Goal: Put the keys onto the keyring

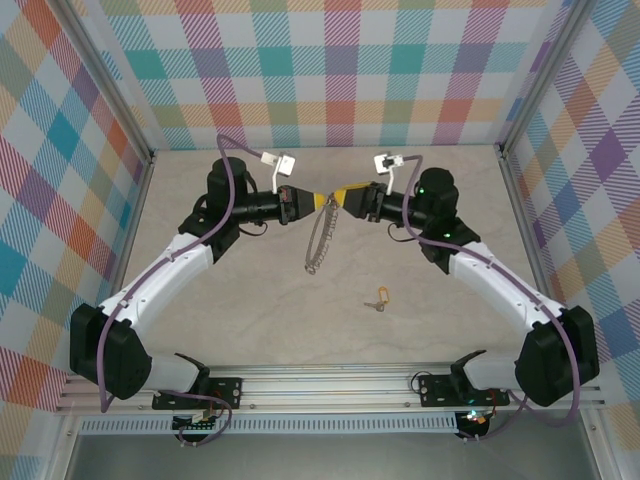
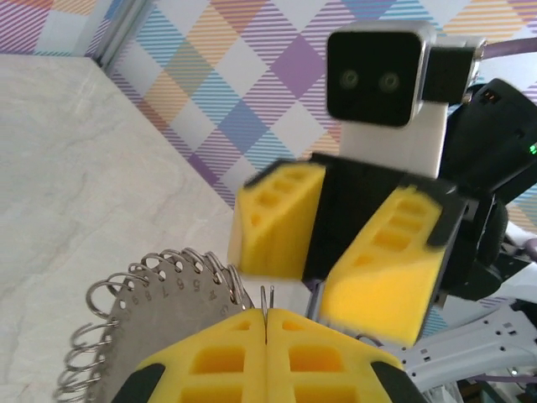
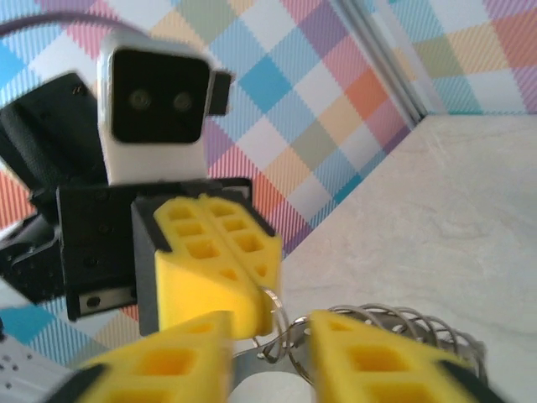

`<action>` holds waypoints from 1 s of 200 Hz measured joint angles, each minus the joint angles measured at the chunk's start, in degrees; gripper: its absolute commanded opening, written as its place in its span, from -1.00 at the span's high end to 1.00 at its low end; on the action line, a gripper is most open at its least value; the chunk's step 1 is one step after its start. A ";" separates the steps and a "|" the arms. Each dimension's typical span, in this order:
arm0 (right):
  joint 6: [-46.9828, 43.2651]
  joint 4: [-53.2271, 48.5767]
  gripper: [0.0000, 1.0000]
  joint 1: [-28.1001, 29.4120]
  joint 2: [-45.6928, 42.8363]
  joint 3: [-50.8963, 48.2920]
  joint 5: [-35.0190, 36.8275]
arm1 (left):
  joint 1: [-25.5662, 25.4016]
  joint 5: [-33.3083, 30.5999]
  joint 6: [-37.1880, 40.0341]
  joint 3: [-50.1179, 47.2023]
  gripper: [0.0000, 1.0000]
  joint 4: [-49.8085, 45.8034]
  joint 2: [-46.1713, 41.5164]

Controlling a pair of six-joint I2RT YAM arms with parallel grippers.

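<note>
The keyring is a thin silvery loop hanging in the air between the two arms, its beaded lower end well above the table. My left gripper is shut on its top wire. Beside my yellow fingers shows a numbered metal plate edged with small rings. My right gripper faces the left one tip to tip and is open. Its fingers stand on either side of the ring wire without pinching it. The small brass key lies on the table, nearer the arm bases and right of the ring.
The beige table is walled by checkered panels on three sides. An aluminium rail with the arm bases runs along the near edge. Free room lies around the key.
</note>
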 measured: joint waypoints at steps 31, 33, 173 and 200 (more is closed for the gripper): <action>-0.22 -5.88 -0.14 -3.45 -4.37 -0.22 2.21 | -0.09 -1.81 4.94 1.38 1.00 -6.88 0.94; -0.26 -6.27 -0.14 -3.48 -4.55 -0.20 2.34 | -0.09 -1.97 5.29 1.60 1.00 -7.37 1.11; -5.77 -23.50 -0.23 -3.85 -3.10 1.99 3.85 | -1.27 -9.38 22.32 12.66 1.00 -23.04 6.12; -6.86 -25.51 -0.23 -3.89 -2.82 4.66 1.97 | -1.33 -9.62 23.37 12.74 1.00 -22.84 6.23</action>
